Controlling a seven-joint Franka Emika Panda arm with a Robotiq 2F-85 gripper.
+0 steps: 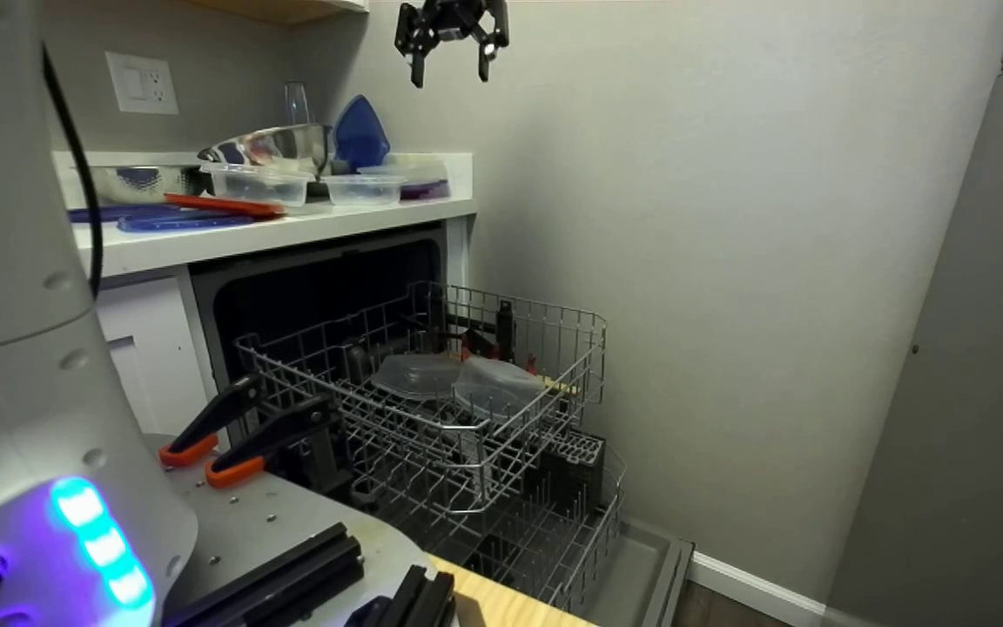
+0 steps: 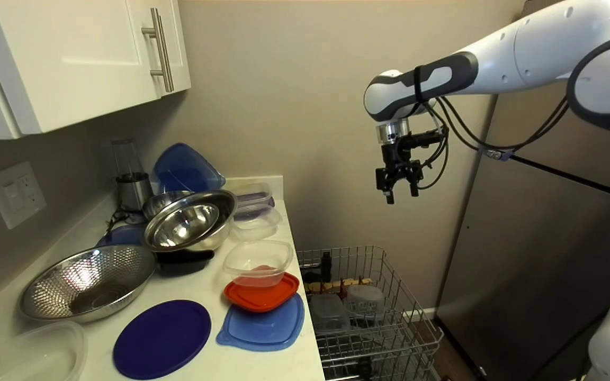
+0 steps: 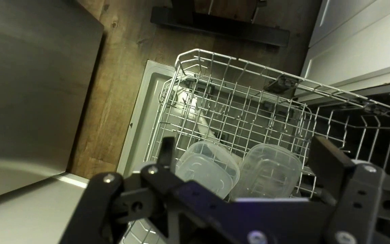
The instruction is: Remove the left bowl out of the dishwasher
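1. Overhead, white arm [image 2: 538, 58] outstretched; black two-fingered gripper [image 2: 402, 196] points down, jaws apart.
2. Pale translucent plastic bowl [image 3: 204, 171] in silver-grey wire dishwasher rack [image 3: 217, 54], partly hidden behind gripper in wrist view.

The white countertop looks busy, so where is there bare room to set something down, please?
In an exterior view, one bare patch of countertop lies in front of the light blue lid, right of the dark blue lid; another between it, the perforated bowl and the red lid. The far end is crowded with steel bowls and clear containers.
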